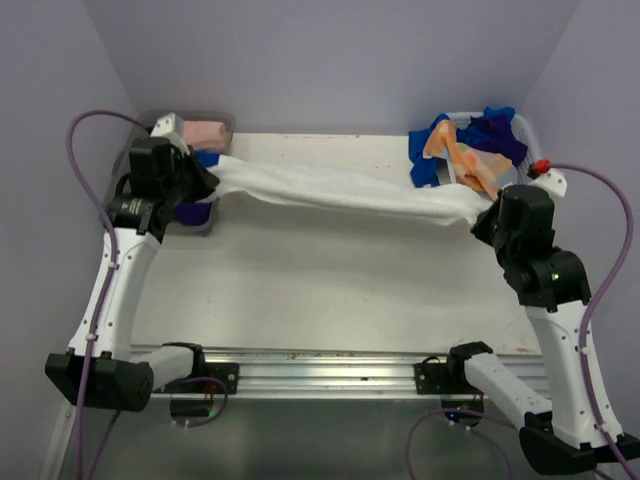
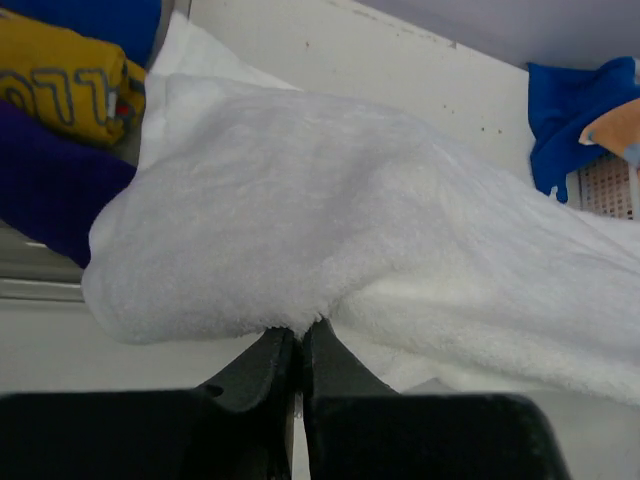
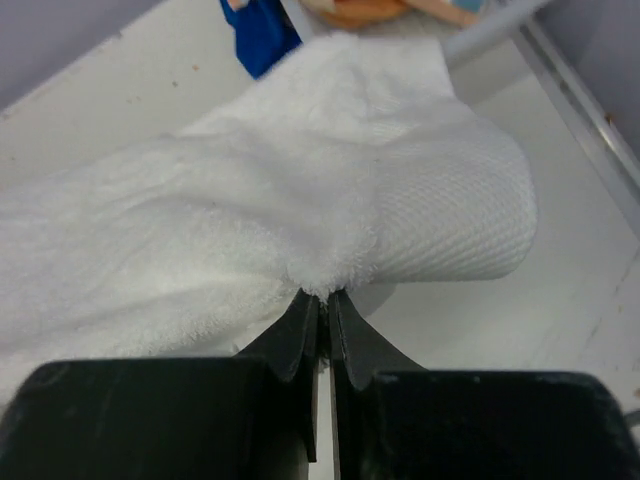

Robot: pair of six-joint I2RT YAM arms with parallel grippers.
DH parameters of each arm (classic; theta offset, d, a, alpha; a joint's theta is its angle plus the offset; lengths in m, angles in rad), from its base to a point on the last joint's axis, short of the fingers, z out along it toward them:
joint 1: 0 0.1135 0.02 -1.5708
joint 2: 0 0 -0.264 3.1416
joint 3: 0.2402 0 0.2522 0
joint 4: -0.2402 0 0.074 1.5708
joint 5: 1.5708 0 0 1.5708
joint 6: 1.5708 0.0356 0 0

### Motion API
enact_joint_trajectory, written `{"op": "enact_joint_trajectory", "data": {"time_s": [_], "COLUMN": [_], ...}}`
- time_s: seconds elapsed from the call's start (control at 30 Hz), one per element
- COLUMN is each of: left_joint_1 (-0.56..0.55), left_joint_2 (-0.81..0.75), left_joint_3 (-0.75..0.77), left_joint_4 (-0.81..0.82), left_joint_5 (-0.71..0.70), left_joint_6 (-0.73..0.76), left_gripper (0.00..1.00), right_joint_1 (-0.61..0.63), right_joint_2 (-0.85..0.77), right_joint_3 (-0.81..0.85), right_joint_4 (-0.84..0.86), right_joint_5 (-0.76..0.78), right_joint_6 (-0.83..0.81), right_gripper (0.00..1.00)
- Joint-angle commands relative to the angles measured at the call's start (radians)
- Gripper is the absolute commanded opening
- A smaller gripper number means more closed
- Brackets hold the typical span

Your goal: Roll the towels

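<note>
A white towel (image 1: 340,190) hangs stretched across the back of the table between my two grippers. My left gripper (image 1: 208,180) is shut on its left end; in the left wrist view the towel (image 2: 330,210) bunches right above the closed gripper (image 2: 298,332). My right gripper (image 1: 482,212) is shut on its right end; in the right wrist view the towel (image 3: 260,190) rises from the closed gripper (image 3: 323,295). The towel sags a little in the middle.
A bin (image 1: 205,225) at the back left holds rolled towels, pink (image 1: 207,132), yellow (image 2: 60,85) and dark blue (image 2: 50,190). A basket (image 1: 530,130) at the back right holds blue (image 1: 495,135) and orange (image 1: 470,160) cloths. The table's front rail (image 1: 320,372) runs between the arm bases.
</note>
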Motion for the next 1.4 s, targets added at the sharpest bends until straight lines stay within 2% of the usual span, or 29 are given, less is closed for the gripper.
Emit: {"op": "enact_joint_trajectory", "data": {"time_s": [0.0, 0.07, 0.1, 0.13, 0.17, 0.2, 0.23, 0.3, 0.33, 0.4, 0.43, 0.53, 0.67, 0.8, 0.9, 1.0, 1.1, 1.17, 1.2, 1.3, 1.37], "left_joint_1": [0.008, 0.008, 0.008, 0.008, 0.008, 0.008, 0.008, 0.008, 0.008, 0.008, 0.008, 0.011, 0.037, 0.051, 0.065, 0.072, 0.072, 0.072, 0.072, 0.072, 0.071], "left_joint_2": [-0.093, -0.118, -0.127, -0.134, -0.134, -0.132, -0.122, -0.099, -0.060, -0.010, 0.003, 0.029, 0.069, 0.136, 0.197, 0.247, 0.289, 0.319, 0.345, 0.369, 0.353], "left_joint_3": [-0.293, -0.400, -0.473, -0.497, -0.510, -0.506, -0.500, -0.462, -0.449, -0.435, -0.444, -0.503, -0.589, -0.612, -0.619, -0.644, -0.662, -0.656, -0.655, -0.644, -0.639], "left_joint_4": [0.038, 0.030, 0.021, -0.005, -0.020, -0.034, -0.060, -0.083, -0.120, -0.151, -0.168, -0.157, -0.061, 0.089, 0.122, 0.157, 0.203, 0.220, 0.231, 0.236, 0.236], "left_joint_5": [0.084, 0.104, 0.098, 0.089, 0.057, 0.032, 0.004, -0.081, -0.121, -0.224, -0.253, -0.362, -0.367, -0.307, -0.281, -0.260, -0.249, -0.235, -0.228, -0.194, -0.175], "left_joint_6": [-0.019, -0.018, -0.017, -0.017, -0.015, -0.015, -0.017, -0.021, -0.038, -0.075, -0.093, -0.170, -0.202, -0.173, -0.179, -0.194, -0.208, -0.213, -0.213, -0.214, -0.211], "left_gripper": [0.14, 0.52, 0.70, 0.93, 0.98, 0.99, 0.95, 0.89, 0.78, 0.68, 0.62, 0.55, 0.57, 0.61, 0.64, 0.65, 0.59, 0.48, 0.34, 0.00, 0.00], "right_joint_1": [-0.008, -0.008, -0.008, -0.008, -0.008, -0.008, -0.006, -0.008, -0.006, -0.006, -0.008, -0.006, -0.006, -0.008, -0.006, -0.008, -0.032, -0.095, -0.162, -0.237, -0.248], "right_joint_2": [-0.090, -0.130, -0.150, -0.167, -0.173, -0.173, -0.151, -0.105, -0.076, -0.017, -0.008, -0.005, -0.018, -0.015, -0.017, -0.023, -0.032, -0.034, -0.034, -0.026, -0.019], "right_joint_3": [-0.154, -0.217, -0.263, -0.273, -0.279, -0.274, -0.265, -0.219, -0.207, -0.193, -0.204, -0.286, -0.392, -0.402, -0.400, -0.405, -0.426, -0.458, -0.467, -0.510, -0.514], "right_joint_4": [-0.144, -0.174, -0.184, -0.218, -0.220, -0.217, -0.193, -0.172, -0.159, -0.139, -0.102, -0.041, 0.012, 0.021, 0.004, -0.020, -0.048, -0.063, -0.089, -0.141, -0.177], "right_joint_5": [0.074, 0.069, 0.081, 0.100, 0.115, 0.127, 0.127, 0.126, 0.121, 0.092, 0.030, -0.093, -0.170, -0.187, -0.178, -0.163, -0.191, -0.239, -0.285, -0.281, -0.258], "right_joint_6": [0.098, 0.158, 0.170, 0.184, 0.187, 0.183, 0.169, 0.126, 0.114, 0.094, 0.086, 0.115, 0.143, 0.143, 0.141, 0.147, 0.160, 0.153, 0.146, 0.143, 0.201], "right_gripper": [0.04, 0.26, 0.56, 0.65, 0.72, 0.78, 0.85, 0.87, 0.88, 0.87, 0.87, 0.84, 0.81, 0.80, 0.80, 0.80, 0.80, 0.80, 0.80, 0.81, 0.81]}}
